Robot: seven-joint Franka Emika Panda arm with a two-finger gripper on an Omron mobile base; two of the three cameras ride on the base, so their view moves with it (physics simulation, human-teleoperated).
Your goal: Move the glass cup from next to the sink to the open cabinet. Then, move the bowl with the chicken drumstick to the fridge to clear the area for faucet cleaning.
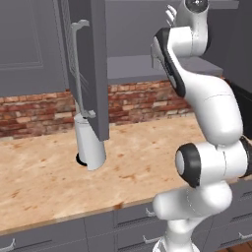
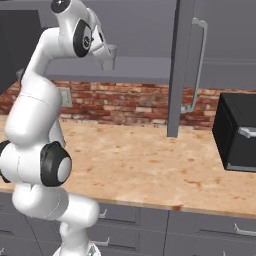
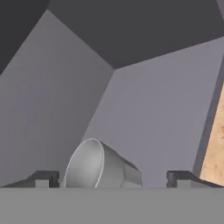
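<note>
Two fingers are standing released beside the cup standing upright in the cabinet; withdrawing carelessly risks knocking it over.

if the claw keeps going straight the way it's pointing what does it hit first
Most likely the cup, which stands upright just ahead between the spread fingertips of the claw. Beyond it is the grey cabinet wall. How near the cup is remains unclear.

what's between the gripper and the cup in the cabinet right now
Nothing visible. In the hand view the cup stands upright on the cabinet floor between the spread fingertips of the gripper, with open gaps either side.
</note>
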